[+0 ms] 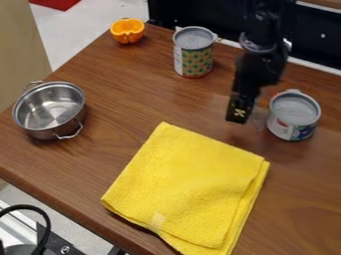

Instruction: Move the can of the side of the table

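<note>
Can point(293, 116) upright, right side of table point(80, 164); gripper point(244, 112) just left of it, grip state: can't tell. Yellow cloth point(190, 187) sits on the table's near middle. Second can point(194, 52) upright at far middle, pot point(51, 107) left, cut orange point(127, 31) far left. Cloth fuzzy, folded; pot shiny metal, round, loop handles; table wood-grained. Gripper blurred, arm merges into dark background. Cloth's near end cut off.

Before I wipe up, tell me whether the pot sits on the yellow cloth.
No, the steel pot stands on the wooden table, apart from the cloth.
</note>
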### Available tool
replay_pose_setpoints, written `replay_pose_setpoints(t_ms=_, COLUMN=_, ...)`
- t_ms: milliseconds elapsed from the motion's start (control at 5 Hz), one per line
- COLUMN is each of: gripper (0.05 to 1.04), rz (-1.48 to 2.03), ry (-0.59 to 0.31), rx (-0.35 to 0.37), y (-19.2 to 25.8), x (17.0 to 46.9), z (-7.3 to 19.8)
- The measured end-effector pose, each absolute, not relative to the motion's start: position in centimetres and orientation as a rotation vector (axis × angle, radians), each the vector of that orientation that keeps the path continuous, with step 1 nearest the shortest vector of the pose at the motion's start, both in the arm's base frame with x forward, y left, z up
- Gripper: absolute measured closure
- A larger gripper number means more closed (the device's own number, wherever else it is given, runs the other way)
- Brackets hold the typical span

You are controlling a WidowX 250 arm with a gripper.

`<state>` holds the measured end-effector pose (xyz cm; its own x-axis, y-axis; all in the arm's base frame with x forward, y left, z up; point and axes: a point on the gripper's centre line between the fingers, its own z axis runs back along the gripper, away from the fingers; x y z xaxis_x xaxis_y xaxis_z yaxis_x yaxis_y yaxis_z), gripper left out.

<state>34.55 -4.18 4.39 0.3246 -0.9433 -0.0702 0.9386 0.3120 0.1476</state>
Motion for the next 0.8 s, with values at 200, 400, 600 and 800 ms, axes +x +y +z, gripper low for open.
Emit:
replay_pose_setpoints(t_ms=200, gripper=0.087, rz=-1.183, ry=-0.021, rx=0.231, y=-1.8, x=34.1, z=5.6)
replay_pose_setpoints(t_ms=400, gripper=0.087, rz=-1.096, ry=-0.026, rx=0.246, y=1.0, x=33.0, z=6.6)
replay_pose_setpoints(t_ms=600, gripper=0.087, rz=-0.984, ry=-0.036, rx=0.245, y=4.8, x=32.1, z=8.0)
replay_pose_setpoints(t_ms=800, gripper=0.087, rz=-0.947, ry=-0.035, rx=0.229, y=8.1, x=30.9, z=8.8)
